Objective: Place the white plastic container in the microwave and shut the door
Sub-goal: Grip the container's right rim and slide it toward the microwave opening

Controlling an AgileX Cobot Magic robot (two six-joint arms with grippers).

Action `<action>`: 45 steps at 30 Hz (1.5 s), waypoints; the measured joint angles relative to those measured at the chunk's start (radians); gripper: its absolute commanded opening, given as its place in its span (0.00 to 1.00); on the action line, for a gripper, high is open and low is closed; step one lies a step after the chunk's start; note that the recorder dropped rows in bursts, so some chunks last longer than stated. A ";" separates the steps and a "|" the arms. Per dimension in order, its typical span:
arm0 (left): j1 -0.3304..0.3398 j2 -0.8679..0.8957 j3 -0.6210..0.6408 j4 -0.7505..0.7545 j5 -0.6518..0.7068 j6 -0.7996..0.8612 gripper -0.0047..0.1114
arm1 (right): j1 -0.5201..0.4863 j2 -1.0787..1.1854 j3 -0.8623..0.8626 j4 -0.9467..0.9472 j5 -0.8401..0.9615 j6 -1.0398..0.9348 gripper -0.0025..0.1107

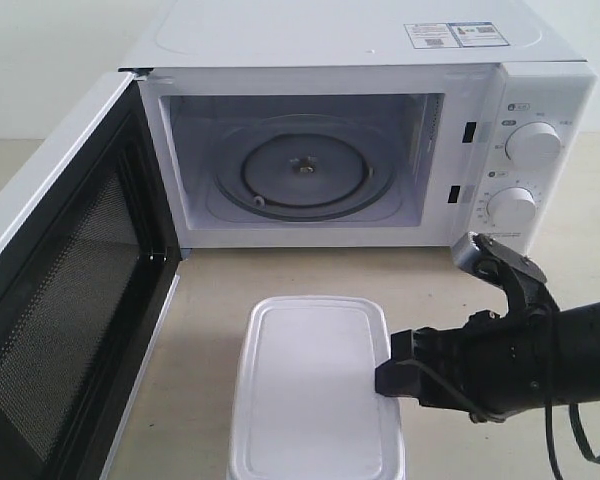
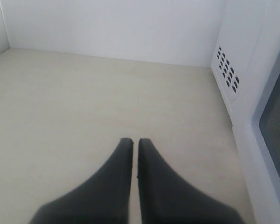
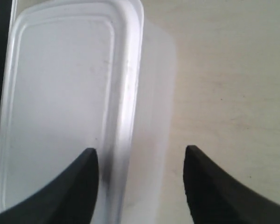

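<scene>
Across the upper part of the exterior view stands the microwave [image 1: 380, 40]. Its cavity is bare down to the glass turntable [image 1: 300, 170], and it has two knobs [image 1: 533, 143] on the panel at upper right. Its door [image 1: 60, 300] stands wide open and fills the left edge of the frame, black inner face turned toward the middle. Below, the table [image 1: 210, 290] carries the white plastic container [image 1: 315, 390], which lies at lower centre just in front of the cavity mouth and is not yet inside.

My right claw [image 1: 388, 365] sits at the container's right long edge, its arm lying across the lower right corner. The right wrist view shows its fingers [image 3: 79, 186] spread wide and gripping nothing. One is over the lid and the other is over bare table outside the wall, so they straddle the rim. I cannot tell whether either one touches the plastic.

My left claw [image 2: 135, 140] does not show in the exterior view. Its own camera has it pinched nearly together on nothing, over bare table near the microwave's vented side wall.

I judge the step in hand to be the grasp. I would lower the claw until the wall is well between the fingers, then close gently, since thin plastic held by one edge may flex or tip. After that I would lift only enough to clear the cavity sill, keep the box level, and carry it straight toward the turntable.
</scene>
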 measured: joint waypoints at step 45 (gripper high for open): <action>0.000 0.000 0.000 0.000 0.000 0.000 0.08 | 0.000 -0.027 0.000 0.022 0.078 -0.034 0.02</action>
